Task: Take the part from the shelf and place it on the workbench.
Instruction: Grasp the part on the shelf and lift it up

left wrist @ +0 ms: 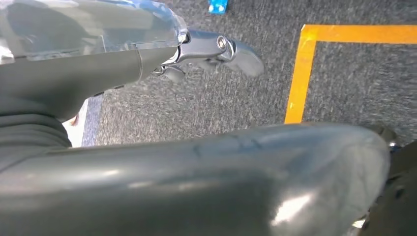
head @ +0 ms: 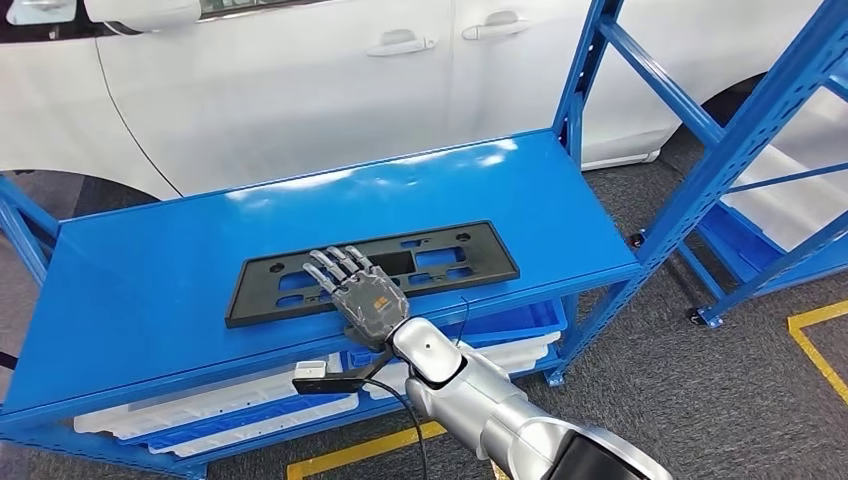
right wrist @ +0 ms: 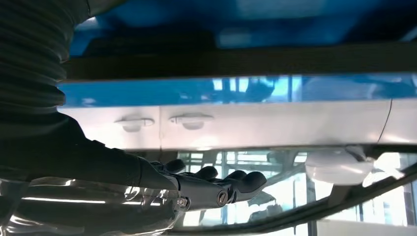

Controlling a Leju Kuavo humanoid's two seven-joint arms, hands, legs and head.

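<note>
Black licence-plate frame point(head: 372, 271) lies flat on the top deck of the blue shelf point(head: 150, 290), long side near-parallel to the front edge, its near-left corner close to that edge. Bare deck behind and to both sides of it. Right hand point(head: 358, 290) hovers palm-down over the frame's near middle, fingers point(head: 335, 262) extended and slightly spread, gripping nothing; contact cannot be judged. Left hand point(left wrist: 216, 51) hangs above grey carpet point(left wrist: 206, 103) beside a yellow floor line point(left wrist: 297, 73); fingers apart, holding nothing. White car point(head: 300, 90) stands just behind the shelf.
</note>
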